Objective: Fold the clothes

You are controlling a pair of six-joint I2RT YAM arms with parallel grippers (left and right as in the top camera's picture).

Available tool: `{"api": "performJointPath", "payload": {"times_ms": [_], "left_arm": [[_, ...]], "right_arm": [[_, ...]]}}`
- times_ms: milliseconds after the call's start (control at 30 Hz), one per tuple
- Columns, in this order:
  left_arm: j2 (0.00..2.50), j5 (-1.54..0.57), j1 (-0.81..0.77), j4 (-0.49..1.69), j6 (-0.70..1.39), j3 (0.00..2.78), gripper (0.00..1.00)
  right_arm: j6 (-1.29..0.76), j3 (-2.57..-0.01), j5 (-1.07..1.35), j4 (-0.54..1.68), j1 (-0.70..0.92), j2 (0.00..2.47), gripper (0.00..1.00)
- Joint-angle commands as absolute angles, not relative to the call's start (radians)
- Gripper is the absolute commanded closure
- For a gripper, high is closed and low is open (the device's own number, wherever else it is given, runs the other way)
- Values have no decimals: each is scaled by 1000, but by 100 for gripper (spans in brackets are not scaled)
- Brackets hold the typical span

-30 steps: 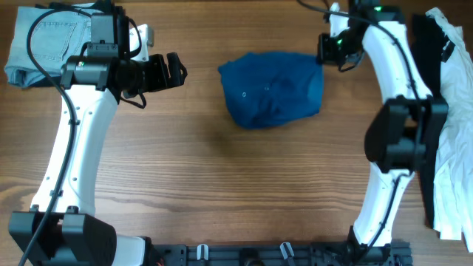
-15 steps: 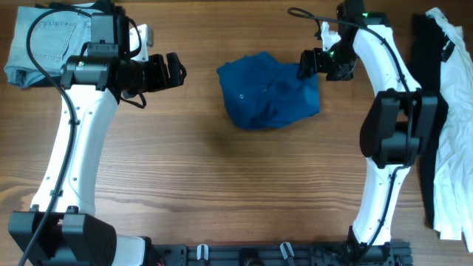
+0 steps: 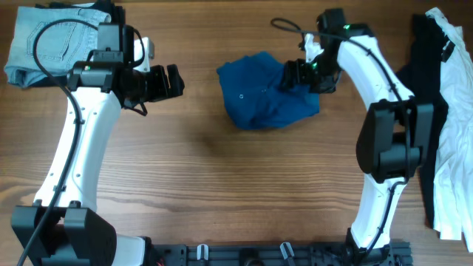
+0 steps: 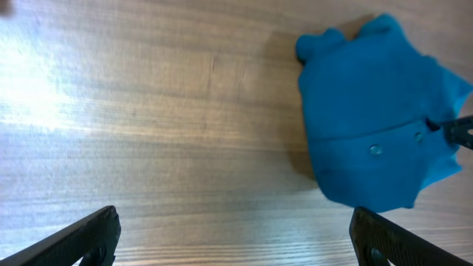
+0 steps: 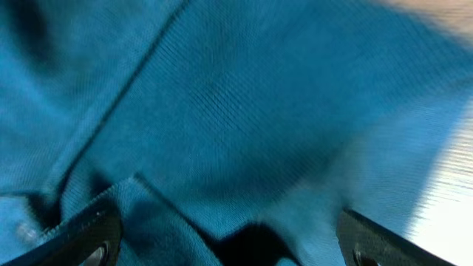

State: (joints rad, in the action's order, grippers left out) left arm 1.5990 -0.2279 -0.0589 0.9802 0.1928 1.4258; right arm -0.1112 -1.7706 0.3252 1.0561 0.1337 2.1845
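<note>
A crumpled blue garment [image 3: 259, 96] lies on the wooden table, right of centre at the back. My right gripper [image 3: 290, 76] is down over its upper right part with its jaws wide open. In the right wrist view blue cloth [image 5: 244, 111] fills the frame, and folds of it lie between the spread fingers of the right gripper [image 5: 229, 240]. My left gripper [image 3: 177, 80] hangs open above bare wood, well left of the garment. The left wrist view shows the left gripper [image 4: 235, 236] with nothing in it and the blue garment [image 4: 377, 125] at the upper right.
Folded light-blue jeans [image 3: 44, 41] sit at the table's back left corner. A black garment [image 3: 425, 44] and a white garment [image 3: 454, 133] lie heaped along the right edge.
My right gripper has opened and moved left and down from beside the garment onto its upper right part, bunching the cloth a little. The left arm has shifted slightly.
</note>
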Motion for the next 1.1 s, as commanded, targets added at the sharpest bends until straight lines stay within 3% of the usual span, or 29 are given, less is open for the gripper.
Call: {"api": "performJointPath", "payload": {"times_ms": [0, 267, 500, 800, 1067], "left_arm": [[1605, -201, -63, 987, 188, 1403, 0], [1605, -155, -59, 986, 188, 1403, 0], [1605, -155, -59, 1001, 188, 1403, 0], [1605, -269, -69, 992, 189, 1378, 0], [1657, -396, -209, 688, 164, 1231, 0]], "right_arm": [[-229, -1687, 333, 984, 161, 2188, 7], [-426, -1538, 360, 790, 321, 2188, 7], [-445, -1568, 382, 719, 429, 2181, 5], [-419, -1683, 419, 729, 158, 1963, 1], [-337, -1682, 422, 798, -59, 1890, 2]]}}
